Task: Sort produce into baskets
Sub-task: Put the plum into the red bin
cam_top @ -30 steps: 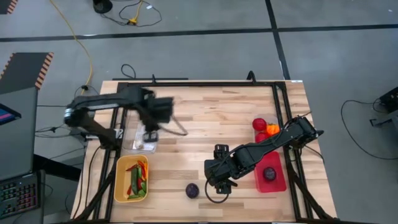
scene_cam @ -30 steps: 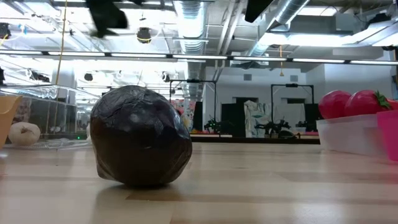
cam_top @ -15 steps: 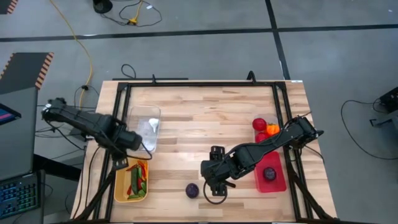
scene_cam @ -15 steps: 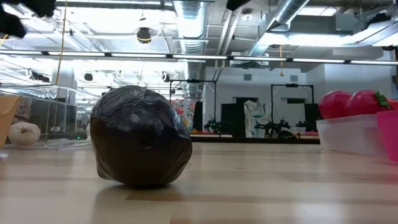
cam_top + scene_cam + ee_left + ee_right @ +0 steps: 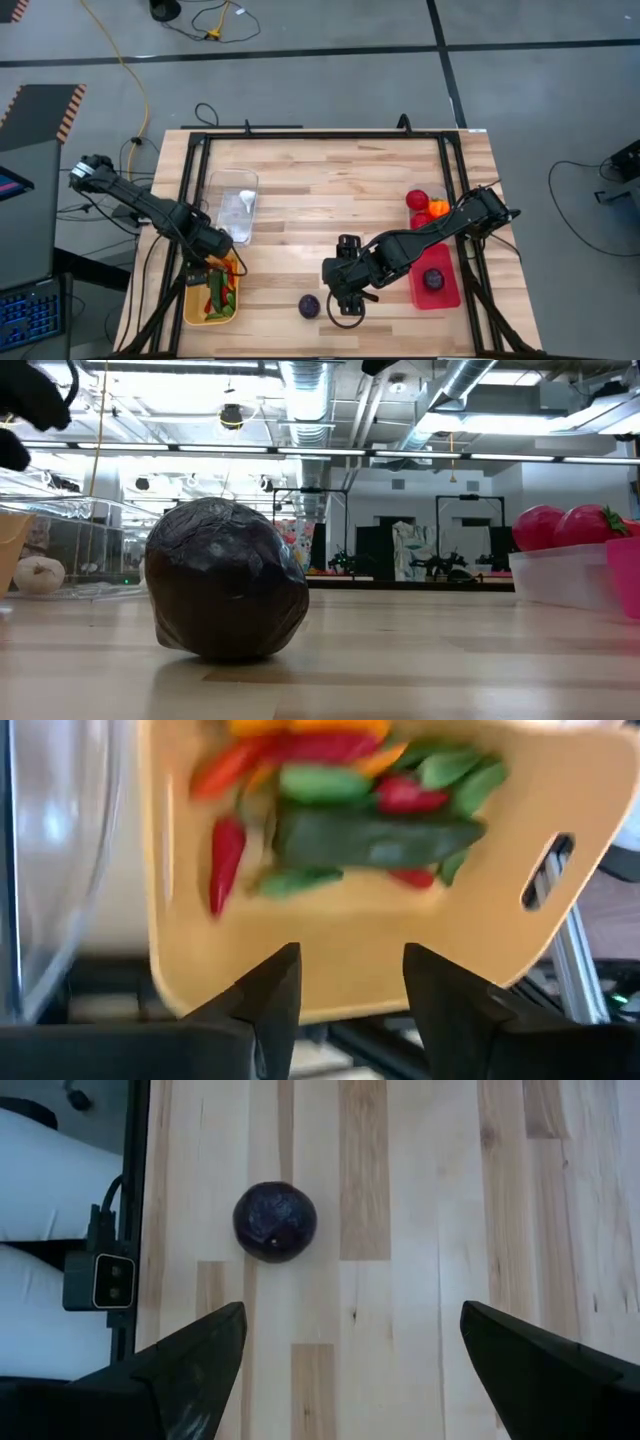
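Note:
A dark purple round (image 5: 309, 306) (image 5: 275, 1222) (image 5: 225, 592) rests on the wooden table near its front edge. My right gripper (image 5: 338, 298) (image 5: 350, 1370) hangs open above the table, just right of the round, touching nothing. My left gripper (image 5: 213, 265) (image 5: 345, 990) is open over the far end of the yellow basket (image 5: 195, 300) (image 5: 330, 935). This basket holds red, green and orange chillies (image 5: 370, 830). Nothing is between the left fingers.
A clear basket (image 5: 232, 205) at the left holds a white garlic (image 5: 40, 573). At the right, a clear bin holds tomatoes and an orange pepper (image 5: 425, 205) (image 5: 560, 525). The red basket (image 5: 435, 295) holds a purple round. Bare wood lies in the table's middle.
My left arm has swung from above the clear basket toward the table's near edge and now hangs over the yellow basket's far end. The purple round has stayed where it was.

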